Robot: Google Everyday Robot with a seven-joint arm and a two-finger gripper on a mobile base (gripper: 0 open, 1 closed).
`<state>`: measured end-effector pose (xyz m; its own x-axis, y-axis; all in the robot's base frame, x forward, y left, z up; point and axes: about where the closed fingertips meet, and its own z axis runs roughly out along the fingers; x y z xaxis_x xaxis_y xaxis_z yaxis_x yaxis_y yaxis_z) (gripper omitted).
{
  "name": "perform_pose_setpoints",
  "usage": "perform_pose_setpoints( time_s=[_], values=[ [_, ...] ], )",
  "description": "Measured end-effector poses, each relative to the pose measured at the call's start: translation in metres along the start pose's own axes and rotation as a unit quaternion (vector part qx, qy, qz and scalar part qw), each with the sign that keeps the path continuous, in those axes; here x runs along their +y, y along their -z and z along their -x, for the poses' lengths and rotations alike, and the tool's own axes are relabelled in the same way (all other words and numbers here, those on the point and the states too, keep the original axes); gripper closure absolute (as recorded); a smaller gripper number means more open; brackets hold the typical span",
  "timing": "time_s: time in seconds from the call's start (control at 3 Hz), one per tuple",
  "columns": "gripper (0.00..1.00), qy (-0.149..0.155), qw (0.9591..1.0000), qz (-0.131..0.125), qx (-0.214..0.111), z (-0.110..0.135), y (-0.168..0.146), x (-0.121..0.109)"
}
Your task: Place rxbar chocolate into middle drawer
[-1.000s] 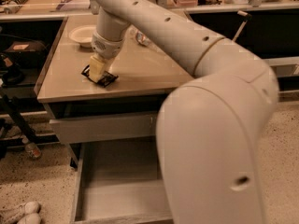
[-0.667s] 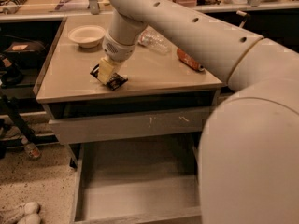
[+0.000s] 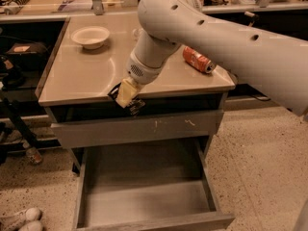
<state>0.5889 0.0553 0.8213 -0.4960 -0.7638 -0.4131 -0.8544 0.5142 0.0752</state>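
Observation:
My gripper (image 3: 126, 96) hangs at the front edge of the counter, above the drawers. It is shut on the rxbar chocolate (image 3: 135, 105), a small flat black wrapped bar that sticks out on both sides of the pale fingers (image 3: 125, 92). The bar is in the air just past the counter's lip, above the closed drawer front with white scuff marks (image 3: 139, 127). Below that, the middle drawer (image 3: 144, 203) stands pulled out, wide and grey with tall side walls and a bare floor.
A white bowl (image 3: 90, 35) sits at the counter's back left. An orange soda can (image 3: 198, 59) lies on its side at the right. The beige counter (image 3: 82, 76) carries both. White shoes (image 3: 21, 219) lie on the speckled floor at the lower left.
The gripper has lifted the bar off the counter's left part and carried it forward and right to the front edge. The arm has swung aside, uncovering the can and open drawer.

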Motion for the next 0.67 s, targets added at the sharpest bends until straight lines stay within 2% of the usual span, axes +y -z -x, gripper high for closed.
perform_pose_setpoints(
  time_s=[0.33, 0.67],
  values=[
    [1.00, -0.024, 0.9996, -0.001, 0.016, -0.031, 0.000, 0.011],
    [1.00, -0.077, 0.9961, 0.013, 0.042, -0.091, -0.005, 0.031]
  ],
)
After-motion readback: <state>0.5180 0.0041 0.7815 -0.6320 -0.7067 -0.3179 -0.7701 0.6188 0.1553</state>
